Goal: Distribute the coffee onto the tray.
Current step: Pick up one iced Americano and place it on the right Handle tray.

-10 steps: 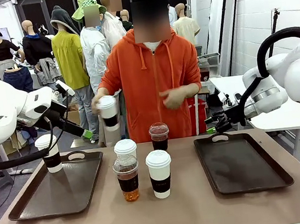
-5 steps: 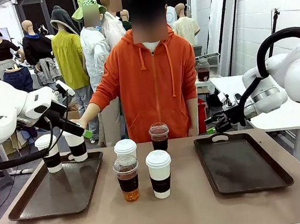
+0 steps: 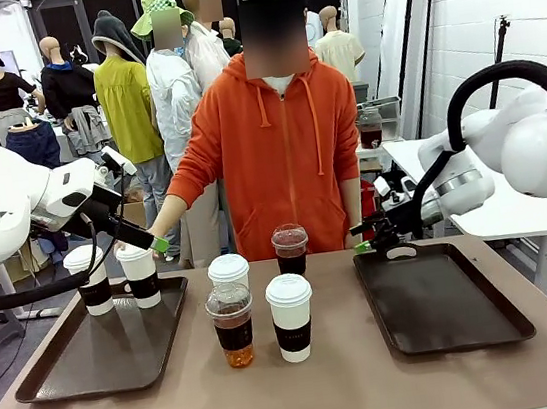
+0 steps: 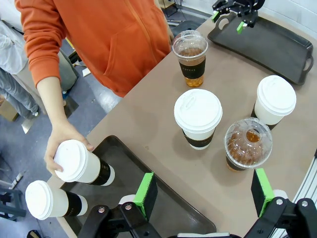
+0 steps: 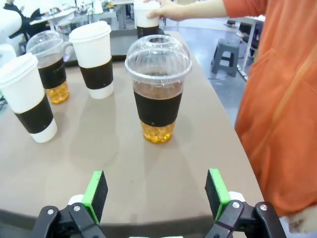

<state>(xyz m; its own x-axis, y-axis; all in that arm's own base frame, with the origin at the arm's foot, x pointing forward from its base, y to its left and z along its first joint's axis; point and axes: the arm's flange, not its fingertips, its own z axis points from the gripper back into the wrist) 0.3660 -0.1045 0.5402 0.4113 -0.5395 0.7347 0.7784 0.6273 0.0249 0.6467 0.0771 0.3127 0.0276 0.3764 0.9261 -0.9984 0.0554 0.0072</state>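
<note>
Left gripper (image 4: 203,194): fingers spread wide, nothing between them, at the bottom of the left wrist view over the left tray (image 4: 133,166). Right gripper (image 5: 157,196): equally agape and empty, facing a clear domed cup (image 5: 158,94) mid-frame. In the front view's centre, two white cups (image 3: 292,318) and a second clear cup (image 3: 233,326) stand nearby on the table (image 3: 357,375). At left, the person's hand (image 4: 62,148) grips a white sleeved cup (image 4: 81,164) on the left tray, beside another white cup (image 4: 49,201); the right tray (image 3: 438,304) lies lower right
</note>
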